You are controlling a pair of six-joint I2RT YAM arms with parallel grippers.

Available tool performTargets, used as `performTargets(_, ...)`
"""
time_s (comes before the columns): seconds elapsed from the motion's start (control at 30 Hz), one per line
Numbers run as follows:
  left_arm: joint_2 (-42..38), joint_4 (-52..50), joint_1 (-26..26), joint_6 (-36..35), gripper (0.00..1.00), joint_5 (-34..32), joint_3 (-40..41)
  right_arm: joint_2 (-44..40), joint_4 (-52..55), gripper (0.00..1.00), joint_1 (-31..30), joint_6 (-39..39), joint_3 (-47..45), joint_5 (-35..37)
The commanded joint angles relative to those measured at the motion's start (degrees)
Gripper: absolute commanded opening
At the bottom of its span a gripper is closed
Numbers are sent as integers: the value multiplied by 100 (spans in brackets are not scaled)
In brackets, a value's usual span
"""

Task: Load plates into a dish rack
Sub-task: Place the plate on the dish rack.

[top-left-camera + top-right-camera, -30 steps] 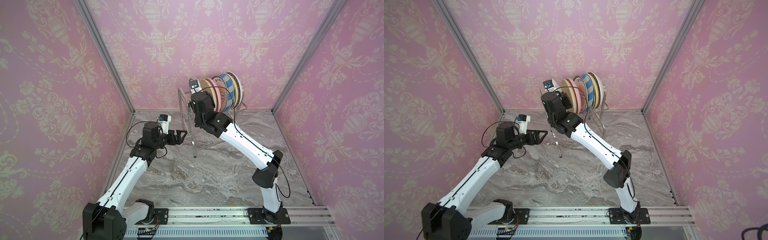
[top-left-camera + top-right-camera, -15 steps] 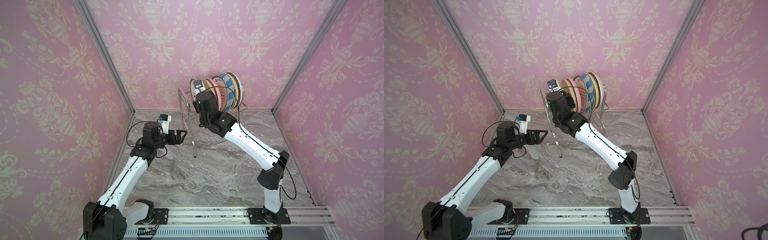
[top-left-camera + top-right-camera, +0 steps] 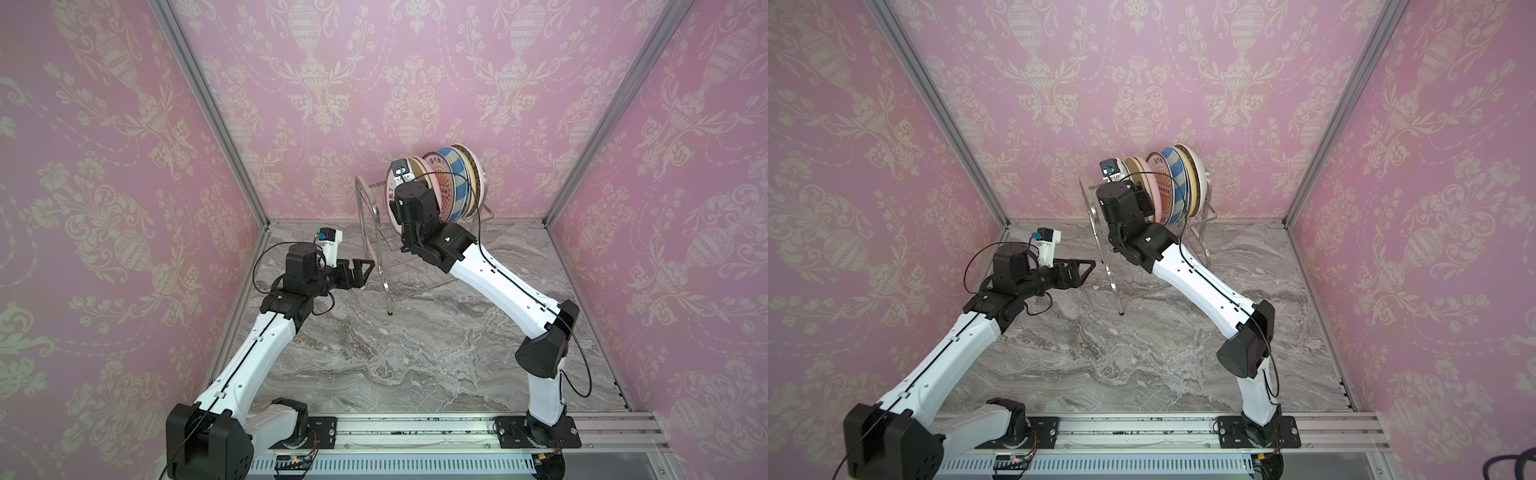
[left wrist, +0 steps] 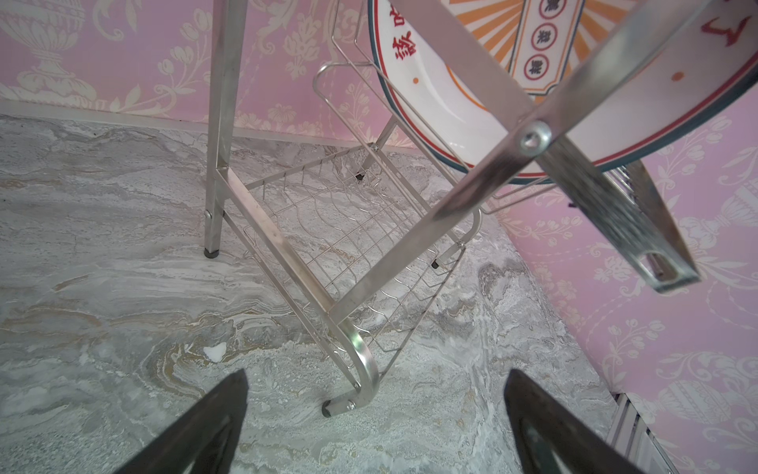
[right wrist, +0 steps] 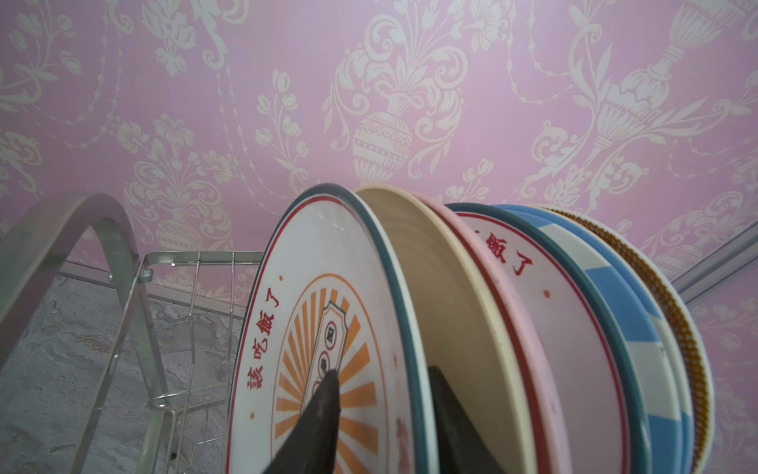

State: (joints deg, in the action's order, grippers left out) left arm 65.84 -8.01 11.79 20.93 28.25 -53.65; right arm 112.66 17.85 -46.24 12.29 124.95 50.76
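The dish rack (image 3: 376, 232) (image 3: 1096, 232) stands at the back of the marble table, and several plates (image 3: 453, 183) (image 3: 1175, 183) stand on edge on its upper shelf. The nearest is a white plate with an orange sunburst (image 5: 320, 287) (image 4: 443, 94). Behind it stand a cream plate (image 5: 443, 287), a pink one (image 5: 492, 295), a second sunburst plate (image 5: 553, 312), a blue-white striped one (image 5: 623, 312) and a brown-rimmed one (image 5: 672, 295). My right gripper (image 5: 381, 373) straddles the nearest plate's rim, open, with gaps on both sides. My left gripper (image 3: 365, 270) (image 4: 375, 381) hangs open and empty beside the rack's front leg.
The rack's lower wire shelf (image 4: 348, 230) holds nothing, and its rubber foot (image 4: 328, 408) rests on the marble table (image 3: 395, 353) between my left fingers. Pink patterned walls close in the back and both sides. The arm-base rail (image 3: 415, 432) runs along the front edge.
My right wrist has moved right, toward the stacked plates, carrying the sunburst plate into the row, and its jaws have opened off the rim. The left arm has not moved.
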Motion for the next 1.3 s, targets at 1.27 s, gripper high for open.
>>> performTargets(1.27,-167,-757,-26,-497,99,-711,-557,-1281,1579,57,-114,-970,398,-1037)
